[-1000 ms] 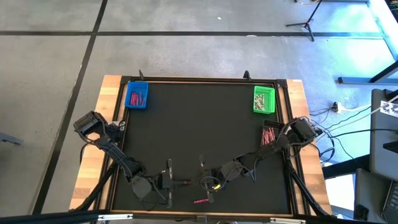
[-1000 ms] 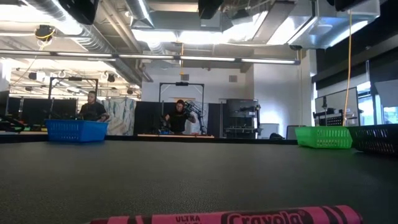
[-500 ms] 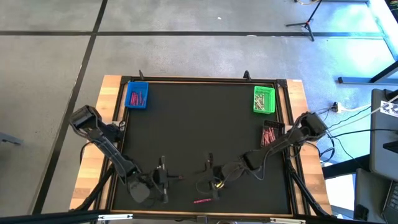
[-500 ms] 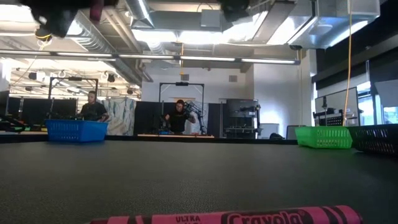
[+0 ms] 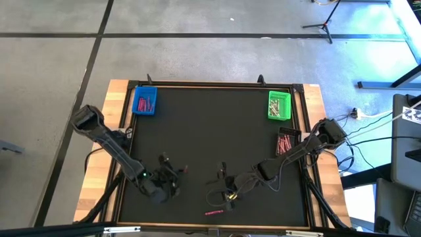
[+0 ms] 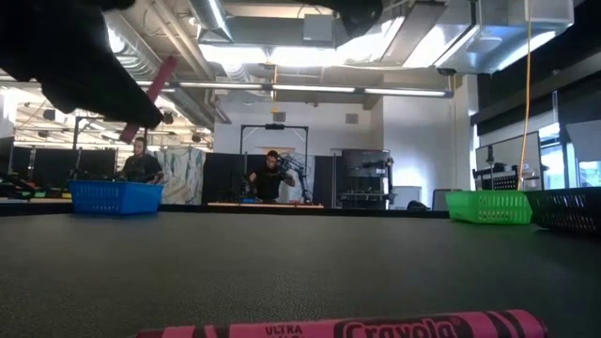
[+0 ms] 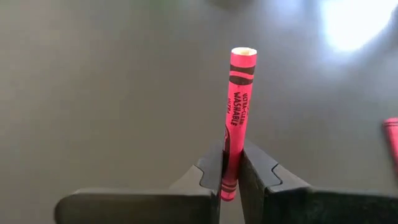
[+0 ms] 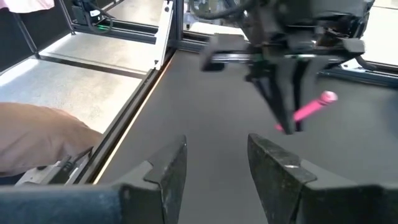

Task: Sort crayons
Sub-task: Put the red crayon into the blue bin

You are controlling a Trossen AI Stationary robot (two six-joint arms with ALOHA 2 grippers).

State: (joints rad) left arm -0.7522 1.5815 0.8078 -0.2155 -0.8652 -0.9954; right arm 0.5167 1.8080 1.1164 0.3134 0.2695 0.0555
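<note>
My left gripper (image 5: 170,175) hangs above the table's near left part, shut on a pink crayon (image 7: 236,118). That crayon also shows high up in the low view (image 6: 155,92) and, beyond my right fingers, in the right wrist view (image 8: 313,106). My right gripper (image 5: 220,179) hovers open just right of it, nothing between its fingers (image 8: 214,167). A second pink crayon (image 5: 212,212) lies flat on the black mat by the near edge (image 6: 376,329). My left gripper pinches the crayon's lower end (image 7: 228,171) between its two fingertips. The crayon runs along the fingers and sticks out well past them, its flat end (image 7: 243,52) farthest out. It is lifted clear of the mat and slants upward (image 6: 160,84).
A blue tray (image 5: 145,101) with crayons stands at the far left corner, a green tray (image 5: 279,105) at the far right. A dark tray of pink crayons (image 5: 286,141) sits by the right edge. People show in the room behind the table (image 6: 270,178).
My left gripper has drawn away from my right one toward the table's left edge, still holding the crayon, and has rolled and tipped. The crayon, which lay level between the two grippers, now slants up. My right gripper has stayed nearly in place.
</note>
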